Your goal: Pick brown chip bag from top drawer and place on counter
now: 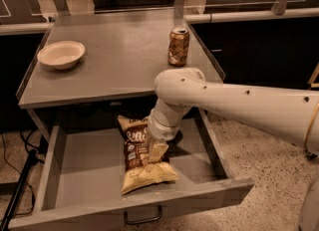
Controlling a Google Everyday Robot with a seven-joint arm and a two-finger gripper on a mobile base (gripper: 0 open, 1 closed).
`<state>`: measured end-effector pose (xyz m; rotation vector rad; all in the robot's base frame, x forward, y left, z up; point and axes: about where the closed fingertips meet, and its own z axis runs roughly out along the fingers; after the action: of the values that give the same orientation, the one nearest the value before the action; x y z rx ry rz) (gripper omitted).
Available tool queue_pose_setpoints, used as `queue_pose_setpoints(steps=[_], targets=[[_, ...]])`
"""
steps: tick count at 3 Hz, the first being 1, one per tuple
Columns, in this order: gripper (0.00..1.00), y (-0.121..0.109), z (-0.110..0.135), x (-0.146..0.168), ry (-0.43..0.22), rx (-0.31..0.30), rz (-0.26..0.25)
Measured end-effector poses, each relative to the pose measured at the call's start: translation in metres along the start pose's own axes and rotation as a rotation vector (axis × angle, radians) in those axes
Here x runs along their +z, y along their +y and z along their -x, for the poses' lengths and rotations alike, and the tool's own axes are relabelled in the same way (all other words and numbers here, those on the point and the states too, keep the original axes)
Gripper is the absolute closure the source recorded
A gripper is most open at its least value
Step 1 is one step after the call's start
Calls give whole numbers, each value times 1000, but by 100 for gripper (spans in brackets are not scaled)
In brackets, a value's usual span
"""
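The brown chip bag (133, 148) lies flat on the floor of the open top drawer (84, 170), its dark brown end towards the back and its pale yellow end towards the front panel. My gripper (155, 154) reaches down into the drawer from the right and rests on the middle of the bag, hiding part of its right side. The white arm (234, 100) crosses over the drawer's right wall. The counter (114, 65) is the grey tabletop directly above the drawer.
On the counter stand a pale bowl (61, 54) at the left and a brown-gold can (178, 46) at the back right. A long dark counter with a pale rail (249, 15) runs behind. A black pole (17, 190) leans by the drawer's left side.
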<state>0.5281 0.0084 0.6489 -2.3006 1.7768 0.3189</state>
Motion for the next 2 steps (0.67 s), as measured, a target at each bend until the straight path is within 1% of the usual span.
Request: queue_pose_setpoints(steps=[1, 2], targets=[[100, 5, 4, -12, -7, 1, 3], [100, 16, 5, -37, -9, 17, 8]])
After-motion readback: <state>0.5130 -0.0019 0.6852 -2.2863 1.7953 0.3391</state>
